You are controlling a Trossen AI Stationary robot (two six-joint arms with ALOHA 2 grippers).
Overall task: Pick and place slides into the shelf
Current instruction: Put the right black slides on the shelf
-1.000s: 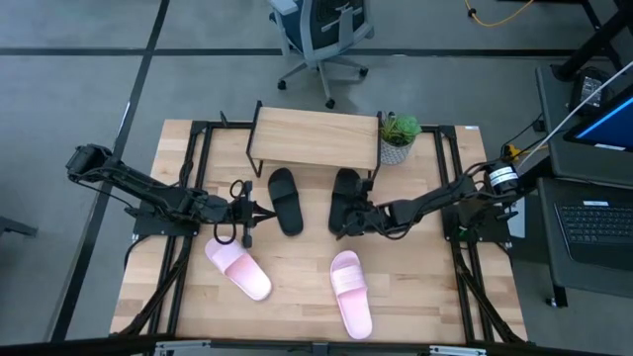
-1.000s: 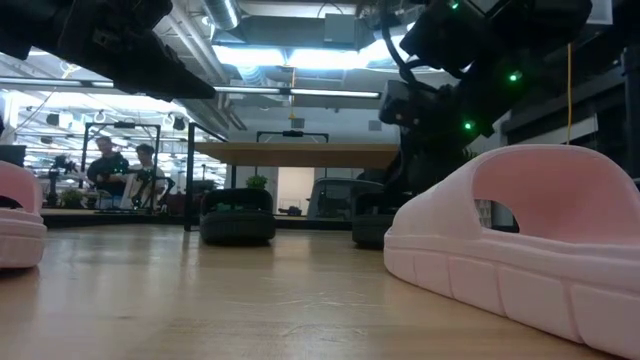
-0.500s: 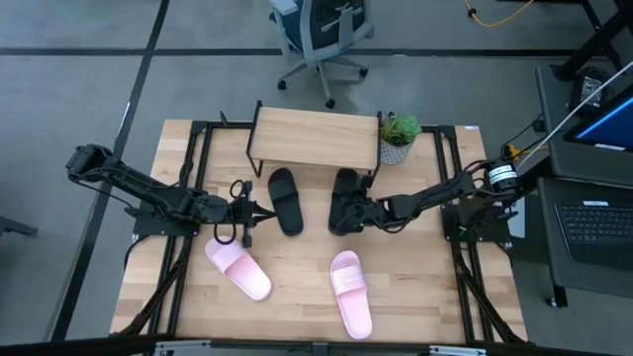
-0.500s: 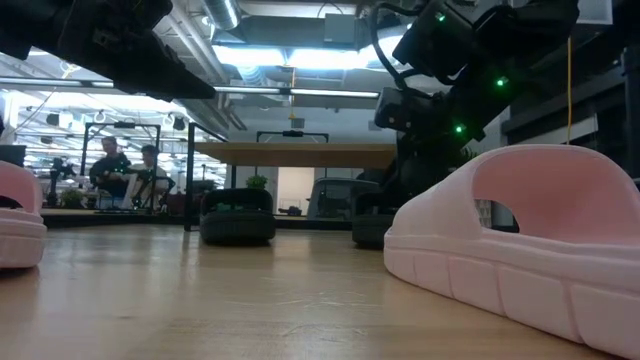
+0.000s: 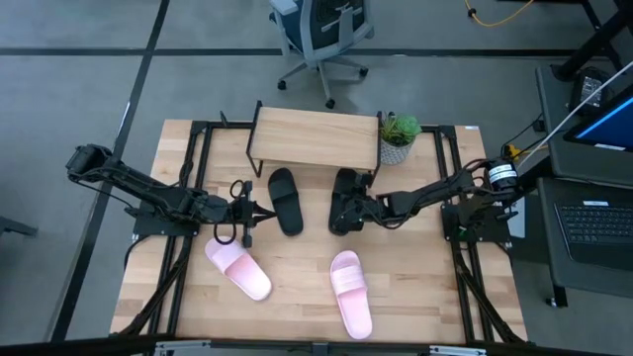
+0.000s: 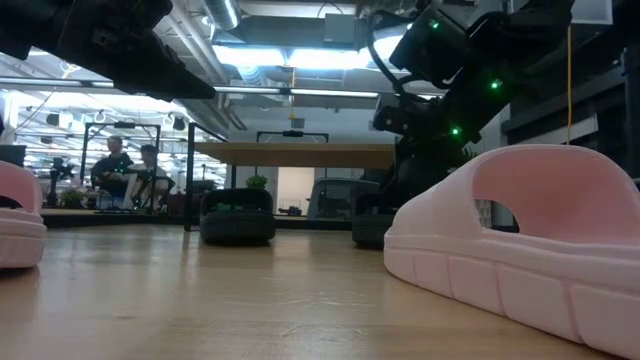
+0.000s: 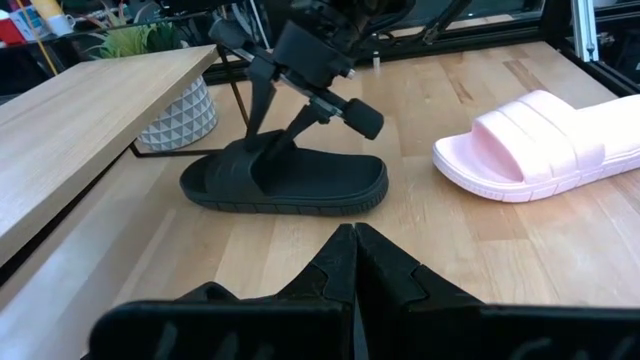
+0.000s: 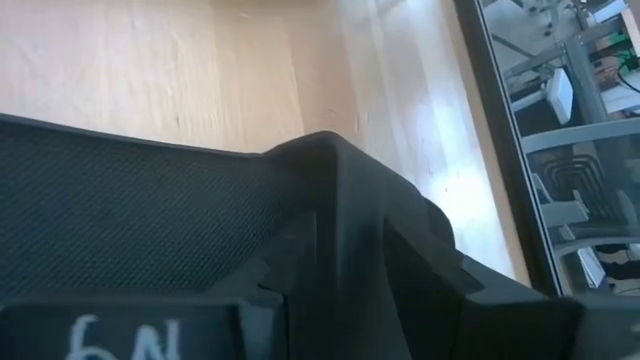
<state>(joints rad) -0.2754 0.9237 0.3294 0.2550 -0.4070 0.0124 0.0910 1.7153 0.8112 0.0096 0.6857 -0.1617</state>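
Note:
Two black slides lie sole-down on the table in front of the shelf [image 5: 313, 138]: one [image 5: 286, 200] left of centre, the other [image 5: 345, 201] right of centre. Two pink slides [image 5: 238, 268] [image 5: 351, 293] lie nearer the near edge. My right gripper [image 5: 356, 212] is at the right black slide [image 7: 285, 182], reaching in from the table's right with its fingers apart: one down beside the strap [image 7: 225, 168], the other above the footbed. My left gripper [image 5: 249, 212] hangs shut just left of the left black slide. My right gripper reaches down at the right black slide. One finger [image 7: 272, 150] stands at the strap's inner edge and the other [image 7: 358, 117] is in the air over the footbed. I cannot tell whether either finger touches the slide, which rests flat on the table.
A potted plant [image 5: 397, 136] stands at the shelf's right end, close to the right black slide. Black frame rails run along both table sides. Bare wood lies between the two pink slides. People sit in the room beyond the table.
My right gripper has crept a little toward the table's left and far edge, closing in over the right black slide. The slide has stayed in place.

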